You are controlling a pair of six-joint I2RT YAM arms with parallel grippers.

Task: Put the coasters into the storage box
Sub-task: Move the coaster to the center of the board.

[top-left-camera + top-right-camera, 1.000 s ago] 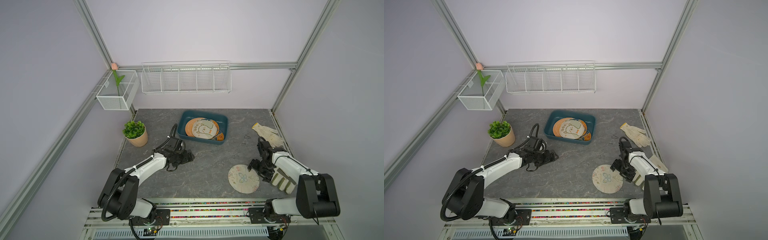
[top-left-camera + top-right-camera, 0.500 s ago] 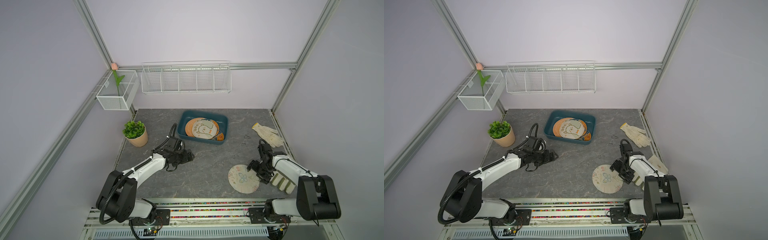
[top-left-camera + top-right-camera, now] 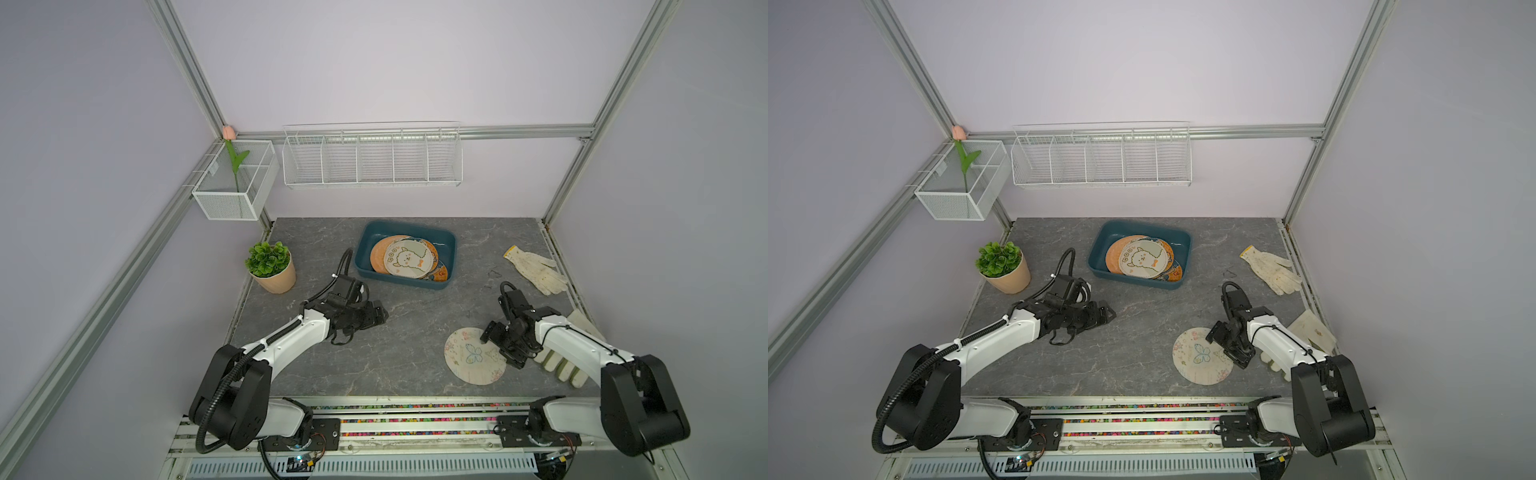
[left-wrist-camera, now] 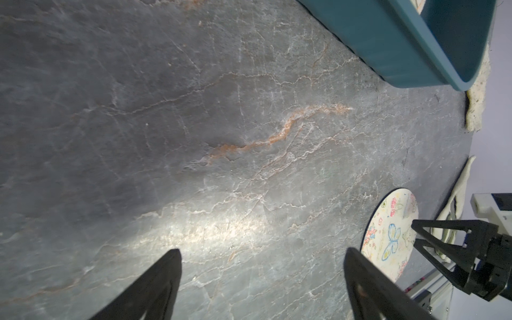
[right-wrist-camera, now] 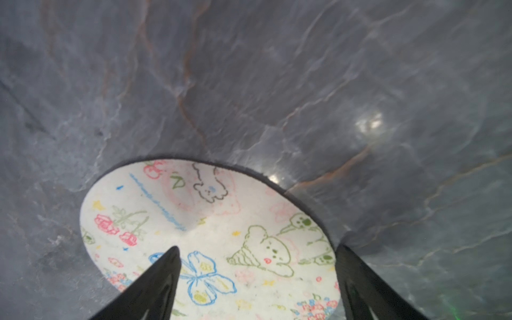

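The teal storage box point(image 3: 360, 259) point(image 3: 1095, 258) stands at the back middle of the table. Several coasters lie in it, an alpaca-printed one point(image 3: 405, 258) point(image 3: 1141, 258) on top. One more coaster point(image 3: 469, 359) point(image 3: 1198, 359) point(image 5: 210, 219) point(image 4: 388, 235), white with a blue butterfly, lies flat at the front right. My right gripper point(image 3: 500, 347) point(image 3: 1225, 347) point(image 5: 257, 248) is open just above that coaster's right part, one finger over the print, the other at its rim. My left gripper point(image 3: 380, 318) point(image 3: 1106, 316) point(image 4: 262, 250) is open and empty over bare table, front-left of the box.
An off-white glove point(image 3: 536, 270) lies at the back right, and another point(image 3: 563, 368) lies partly under my right arm. A potted plant point(image 3: 272, 266) stands at the left edge. White wire baskets point(image 3: 372, 160) point(image 3: 232, 189) hang on the walls.
My right gripper has moved a little to the left, over the butterfly coaster, still open. The left arm has barely moved.
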